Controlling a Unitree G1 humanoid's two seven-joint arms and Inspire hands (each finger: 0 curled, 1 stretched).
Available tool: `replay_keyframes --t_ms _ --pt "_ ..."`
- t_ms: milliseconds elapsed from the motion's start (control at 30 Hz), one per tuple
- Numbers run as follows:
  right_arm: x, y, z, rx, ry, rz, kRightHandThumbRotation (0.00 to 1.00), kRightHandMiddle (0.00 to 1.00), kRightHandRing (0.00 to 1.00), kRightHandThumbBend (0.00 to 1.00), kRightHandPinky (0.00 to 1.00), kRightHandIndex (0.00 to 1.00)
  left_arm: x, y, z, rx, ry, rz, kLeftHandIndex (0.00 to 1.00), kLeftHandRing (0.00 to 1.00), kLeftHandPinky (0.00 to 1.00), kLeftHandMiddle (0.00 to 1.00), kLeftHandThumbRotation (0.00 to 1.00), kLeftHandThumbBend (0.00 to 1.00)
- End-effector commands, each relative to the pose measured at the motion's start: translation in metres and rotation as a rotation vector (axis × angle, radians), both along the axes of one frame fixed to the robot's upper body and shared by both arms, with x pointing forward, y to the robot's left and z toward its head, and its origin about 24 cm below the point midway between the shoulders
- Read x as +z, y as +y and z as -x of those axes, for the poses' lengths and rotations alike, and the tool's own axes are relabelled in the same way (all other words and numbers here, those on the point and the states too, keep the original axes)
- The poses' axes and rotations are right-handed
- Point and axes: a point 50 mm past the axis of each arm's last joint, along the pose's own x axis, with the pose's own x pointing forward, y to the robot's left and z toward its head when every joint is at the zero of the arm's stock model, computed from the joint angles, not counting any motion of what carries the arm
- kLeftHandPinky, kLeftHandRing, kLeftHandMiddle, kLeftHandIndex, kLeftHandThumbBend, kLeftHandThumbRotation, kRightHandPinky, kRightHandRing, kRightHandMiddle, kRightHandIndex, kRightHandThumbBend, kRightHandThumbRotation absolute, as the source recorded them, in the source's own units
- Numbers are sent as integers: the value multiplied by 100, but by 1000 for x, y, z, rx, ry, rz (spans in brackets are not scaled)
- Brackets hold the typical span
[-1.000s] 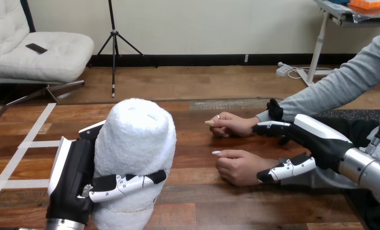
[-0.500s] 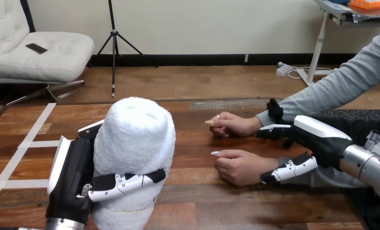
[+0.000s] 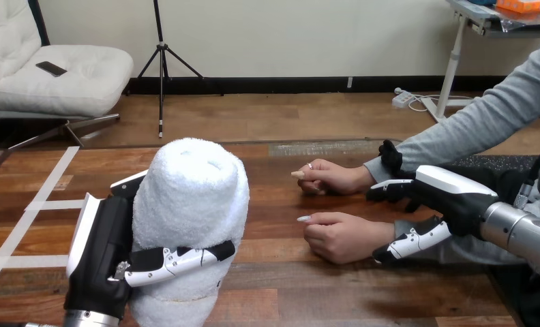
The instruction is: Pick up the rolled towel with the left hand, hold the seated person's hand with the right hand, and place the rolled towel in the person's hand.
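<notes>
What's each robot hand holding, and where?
Left robot hand: rolled towel, gripped round its lower half. Right robot hand: beside the person's wrist; a hold cannot be told.

Nothing legible anywhere: no text, label, brand, number or sign to read on the towel (image 3: 189, 197) or on the table (image 3: 288, 289).

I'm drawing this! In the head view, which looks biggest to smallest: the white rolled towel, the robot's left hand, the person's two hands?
1. Fluffy white rolled towel.
2. Robot's black-and-white left hand, curled round it.
3. Person's nearer hand and farther hand: nearly alike, distance makes it unsure.
</notes>
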Motion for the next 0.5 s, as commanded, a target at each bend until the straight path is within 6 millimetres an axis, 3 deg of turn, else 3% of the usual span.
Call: replay_keyframes --t_ms 0,467 --pt "31 1 -19 1 -96 37 43 86 87 100 78 84 21 0 -11 -11 -119 13 37 29 24 35 0 66" --pt "29 1 -22 -17 -73 64 35 84 82 100 70 82 20 -1 -10 -17 -118 21 37 29 24 35 0 67"
